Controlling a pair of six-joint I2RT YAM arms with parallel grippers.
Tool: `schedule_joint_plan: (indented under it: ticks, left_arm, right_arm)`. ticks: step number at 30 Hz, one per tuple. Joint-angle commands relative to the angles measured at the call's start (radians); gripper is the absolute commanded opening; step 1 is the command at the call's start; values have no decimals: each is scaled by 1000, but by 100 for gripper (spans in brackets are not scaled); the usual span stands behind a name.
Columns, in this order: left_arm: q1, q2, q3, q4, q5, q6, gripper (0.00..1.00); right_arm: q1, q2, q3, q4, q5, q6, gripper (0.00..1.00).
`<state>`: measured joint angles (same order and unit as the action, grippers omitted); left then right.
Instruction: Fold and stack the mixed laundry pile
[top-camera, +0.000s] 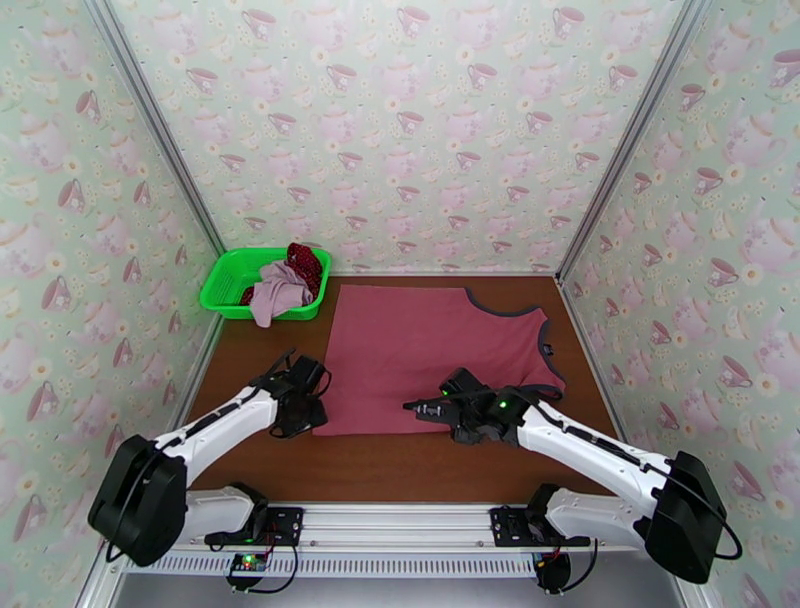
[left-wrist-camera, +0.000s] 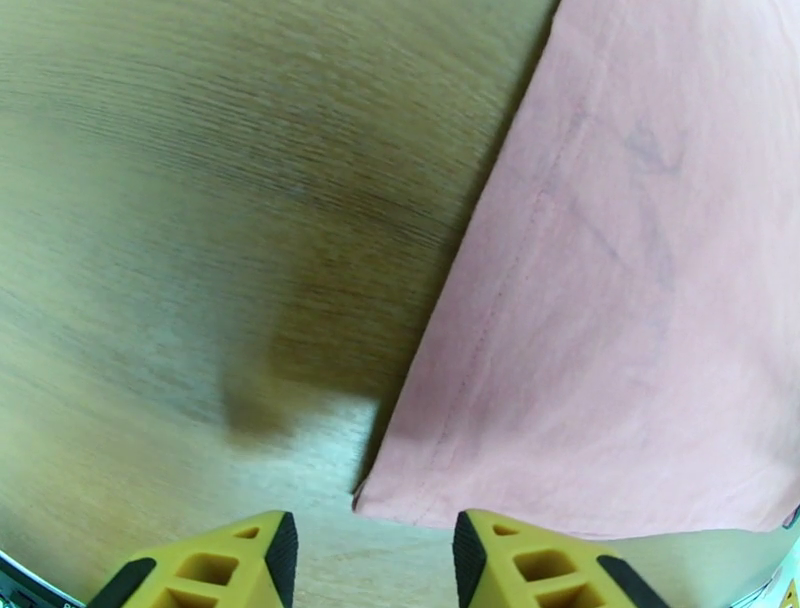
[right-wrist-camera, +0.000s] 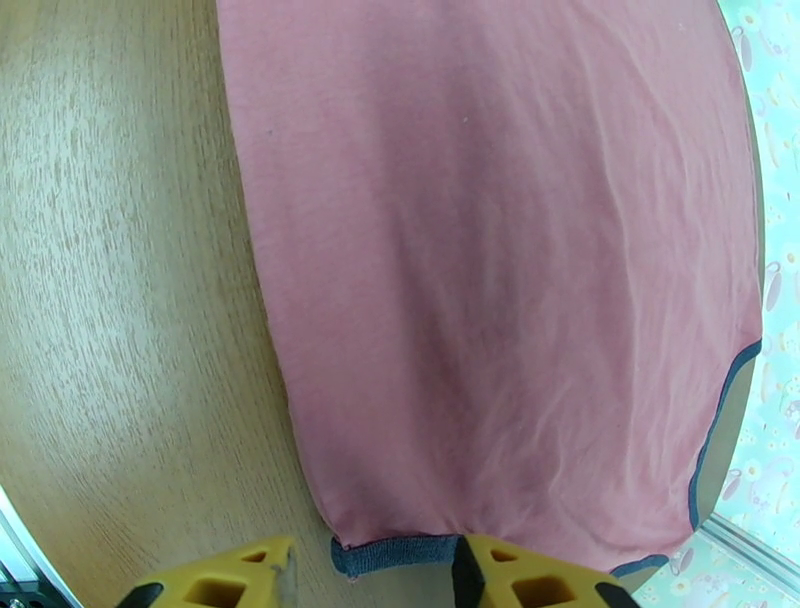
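One tank top (top-camera: 420, 345) lies flat; two garments (top-camera: 278, 290) sit in one basket (top-camera: 224, 285) (green); left fingers (left-wrist-camera: 250, 560), right fingers (right-wrist-camera: 520, 575) spread apart.

Teacup-print walls (top-camera: 400, 130), brown wood tabletop (top-camera: 400, 465), aluminium posts (top-camera: 150, 120).

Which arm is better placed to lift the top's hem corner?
Left. The left tool is open with the top's hem corner just ahead of its gap; the right tool is at the dark-trimmed end.

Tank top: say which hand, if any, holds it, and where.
Neither. Both open: right hand straddles the dark strap end of the tank top, left hand near its hem corner.
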<state>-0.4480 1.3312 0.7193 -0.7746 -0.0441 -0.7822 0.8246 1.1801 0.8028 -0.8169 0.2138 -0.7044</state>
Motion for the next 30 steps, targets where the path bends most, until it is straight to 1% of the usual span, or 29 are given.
schedule_joint_plan:
  ticks: [1, 7, 14, 20, 21, 22, 23, 25, 26, 30]
  left_arm:
    - [-13, 48, 10, 56, 34, 0, 45]
    - [-28, 98, 20, 58, 42, 3, 44]
    - [-48, 100, 20, 12, 34, 0, 43]
    - [-54, 130, 9, 33, 27, -2, 39]
    - [-53, 143, 8, 46, 26, -2, 36]
    - [-54, 156, 9, 61, 23, 1, 31]
    - [-52, 167, 13, 75, 18, 3, 25]
    - [-47, 196, 31, 89, 0, 17, 7]
    - [-44, 206, 39, 87, -8, 24, 0]
    - [-29, 212, 66, 83, -28, 53, 0]
  right_arm:
    - [5, -10, -13, 9, -13, -1, 46]
    - [5, -8, -15, 9, -14, 2, 46]
    - [5, -5, -22, 16, -16, 0, 46]
    - [5, 3, -36, 21, -7, -7, 48]
    - [5, 7, -40, 21, -3, -10, 49]
    - [5, 12, -44, 19, 3, -15, 49]
    - [4, 17, -48, 20, 9, -20, 50]
    - [5, 33, -56, 18, 27, -32, 50]
    - [4, 40, -59, 18, 39, -36, 50]
    - [1, 78, -74, 36, 74, -55, 48]
